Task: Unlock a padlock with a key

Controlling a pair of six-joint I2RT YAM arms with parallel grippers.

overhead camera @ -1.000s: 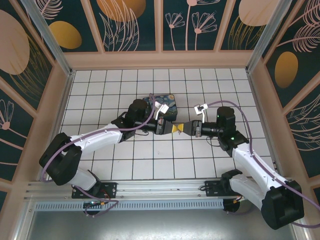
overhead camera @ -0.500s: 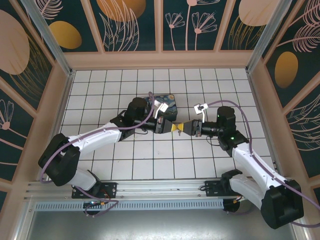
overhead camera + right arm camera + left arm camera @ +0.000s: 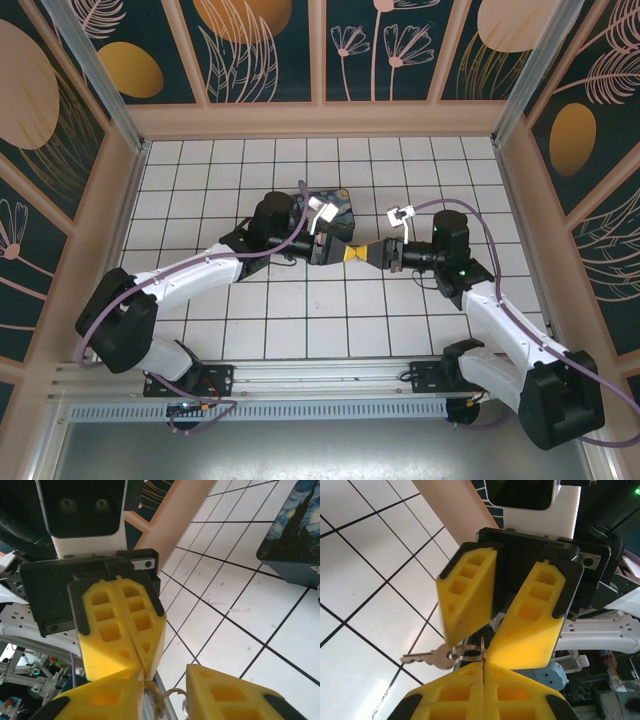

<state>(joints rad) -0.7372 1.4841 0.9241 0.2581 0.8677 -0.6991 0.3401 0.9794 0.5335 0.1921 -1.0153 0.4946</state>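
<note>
My left gripper (image 3: 345,254) and right gripper (image 3: 366,254) meet tip to tip above the tiles. In the left wrist view my left gripper (image 3: 483,672) is shut on a thin metal strip (image 3: 483,655), which looks like a key seen edge-on. A wire ring (image 3: 467,652) joins the strip to a loose grey key (image 3: 427,656) that hangs to the left. The right gripper (image 3: 472,645) stands open around the ring. In the right wrist view its open yellow fingers (image 3: 235,695) flank the ring (image 3: 167,700), facing the shut left gripper (image 3: 145,665). The padlock is hidden.
The Starry Night tin (image 3: 335,203) lies on the tiles just beyond the two grippers, and its corner (image 3: 295,530) appears in the right wrist view. Wooden walls (image 3: 320,118) enclose the white grid floor (image 3: 300,320) on three sides.
Both grippers have barely moved, still tip to tip. Their hold looks the same.
</note>
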